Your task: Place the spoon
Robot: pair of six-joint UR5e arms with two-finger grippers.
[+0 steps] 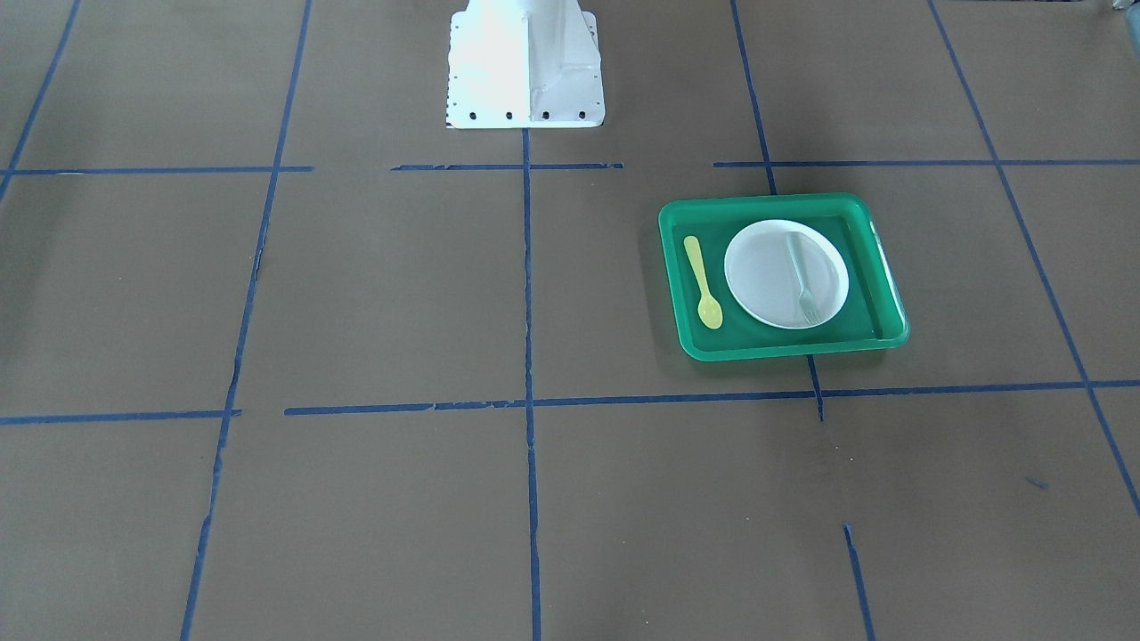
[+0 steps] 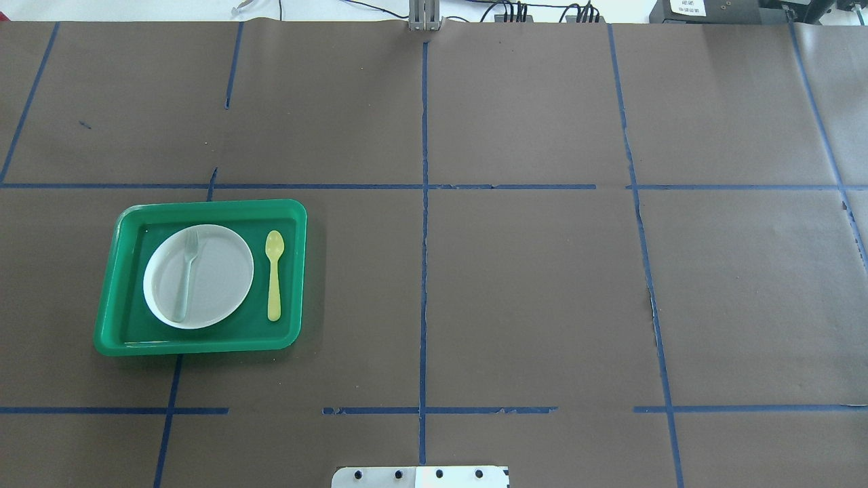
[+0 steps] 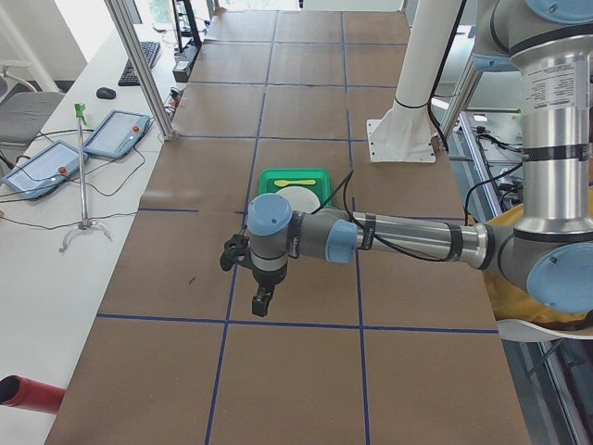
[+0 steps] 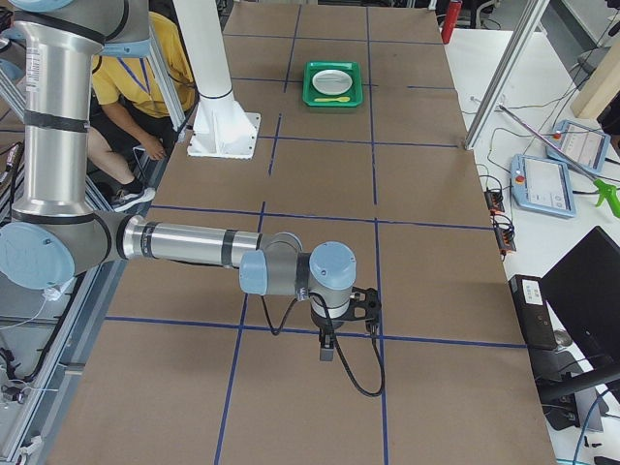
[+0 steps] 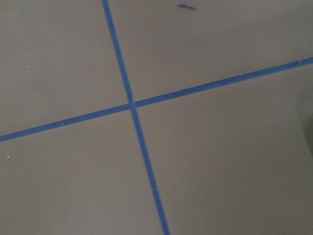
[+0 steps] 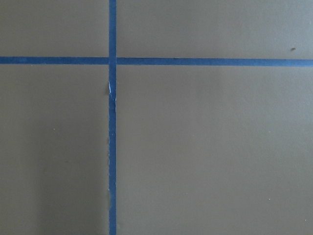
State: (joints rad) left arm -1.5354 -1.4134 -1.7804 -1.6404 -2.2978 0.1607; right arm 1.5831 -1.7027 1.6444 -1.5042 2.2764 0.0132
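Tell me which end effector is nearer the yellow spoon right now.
Left. The left end effector hovers just outboard of the green tray holding the spoon; the right end effector hovers far off on the robot's other side.

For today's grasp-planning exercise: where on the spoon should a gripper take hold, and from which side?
Mid-handle, from straight above, jaws closing across its width. The spoon lies flat on the tray floor, in the gap between plate and tray wall, so a side approach looks blocked; the handle is slim and straight, the bowl rounded.
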